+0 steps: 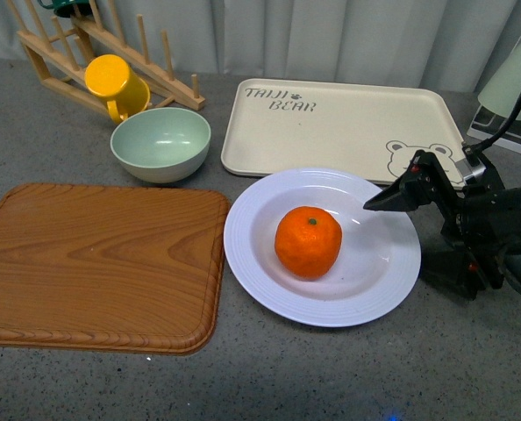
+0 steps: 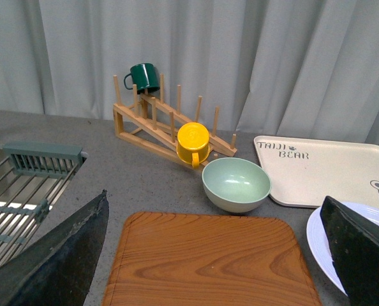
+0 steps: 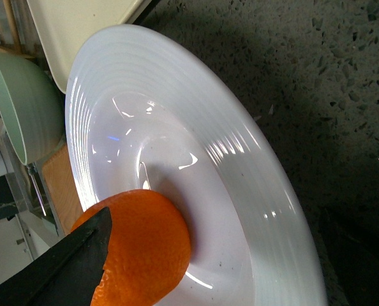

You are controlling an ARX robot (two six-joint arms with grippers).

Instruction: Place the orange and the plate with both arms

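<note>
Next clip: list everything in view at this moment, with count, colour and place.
plate: 1, white, centre right
orange: 1, bright orange, in the plate's middle
bear tray: 1, beige, behind the plate
bowl: 1, pale green, left of the bear tray
rack: 1, light wood, back left
yellow mug: 1, yellow, on the rack
green mug: 1, dark green, atop the rack
cutting board: 1, brown wood, left of the plate
sink grid: 1, grey, left of the cutting board
right gripper: 1, black, open, by the plate's right rim
left gripper: 1, black, open, facing the cutting board
</note>
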